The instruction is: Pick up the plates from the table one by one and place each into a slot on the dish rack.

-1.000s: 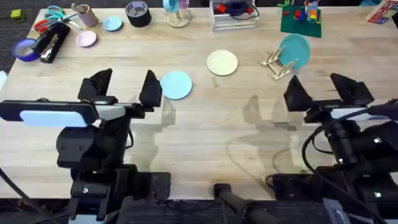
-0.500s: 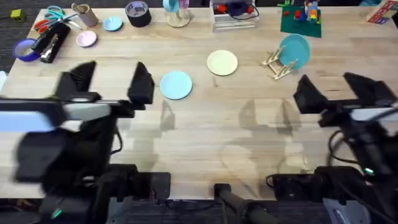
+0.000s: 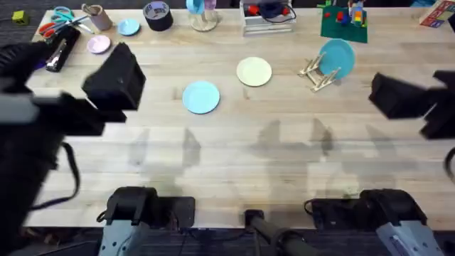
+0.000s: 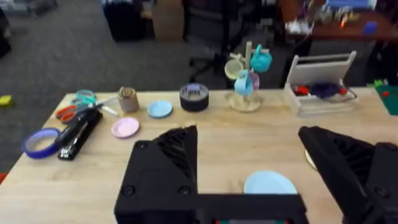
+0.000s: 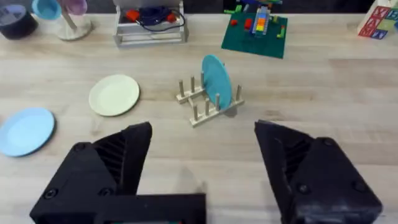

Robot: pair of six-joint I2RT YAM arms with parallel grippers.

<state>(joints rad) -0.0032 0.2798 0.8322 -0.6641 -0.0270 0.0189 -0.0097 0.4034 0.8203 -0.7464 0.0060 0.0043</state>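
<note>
Overhead, you are swinging both arms up and outward, away from the desk's middle. Left wrist: open jaws, light blue plate lying flat. Right wrist: open empty jaws, yellow plate unpicked, another blue plate standing in the rack.

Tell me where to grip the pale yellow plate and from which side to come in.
Grip the pale yellow plate by its rim, probably the edge nearest the arms' bases, coming from above with one finger slipped under. It lies flat on the table, so only the thin edge offers purchase. The right gripper, open, seems better placed, nearer the dish rack.
</note>
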